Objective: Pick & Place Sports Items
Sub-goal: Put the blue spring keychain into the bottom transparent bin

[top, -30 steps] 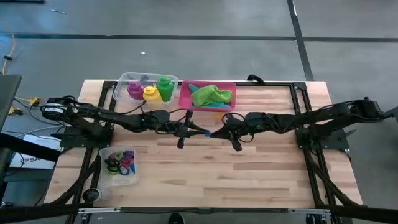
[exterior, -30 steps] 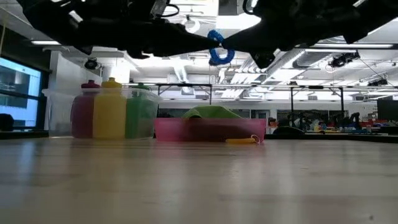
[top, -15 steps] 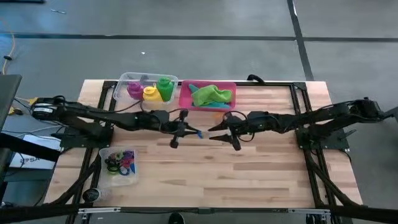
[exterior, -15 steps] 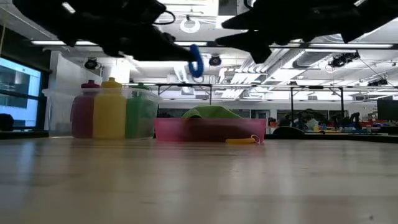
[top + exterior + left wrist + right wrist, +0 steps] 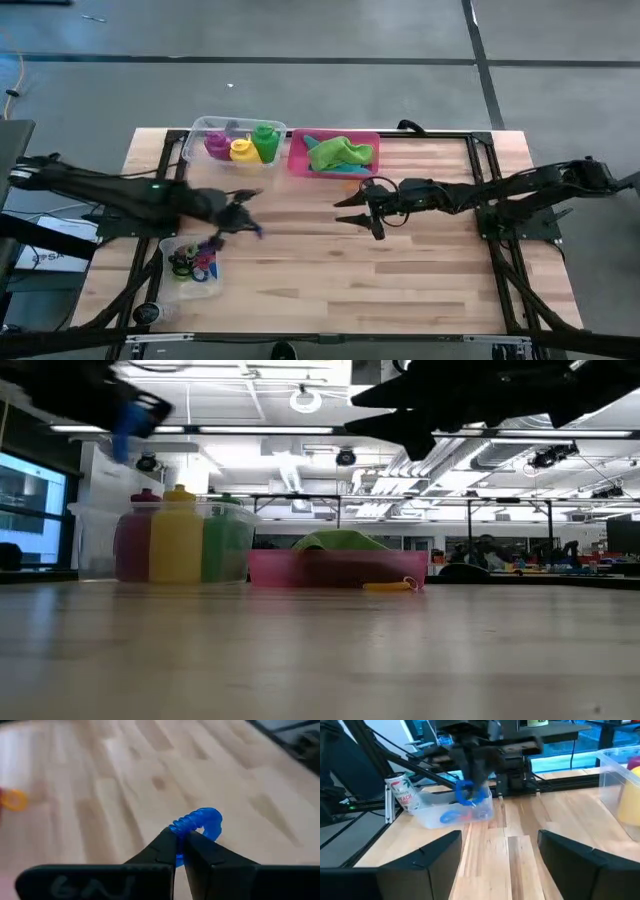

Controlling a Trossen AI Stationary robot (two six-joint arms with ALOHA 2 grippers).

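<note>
Left pincer (image 5: 252,226): clamping narrow on a small blue ribbed ring (image 5: 199,824), hanging above the surface just right of the clear plastic tub of rings (image 5: 190,262) at the near left.
Blue ribbed ring: sitting pinched between the two dark fingertips (image 5: 165,845), clear of the wooden surface (image 5: 400,270).
Right pincer (image 5: 347,211): standing wide, holding nothing, hovering over the middle of the surface, just near of the pink rectangular tray (image 5: 296,155).
Small coloured rings (image 5: 193,259): lying in the near-left clear tub.
Purple, yellow and green bottle-like objects (image 5: 243,145): standing together in the clear plastic tub (image 5: 200,127) at the far left.
Green cloth (image 5: 340,152): lying bunched in the pink tray at the far middle.
Yellow ring (image 5: 389,586): lying on the surface, just beside the pink tray's near edge.
</note>
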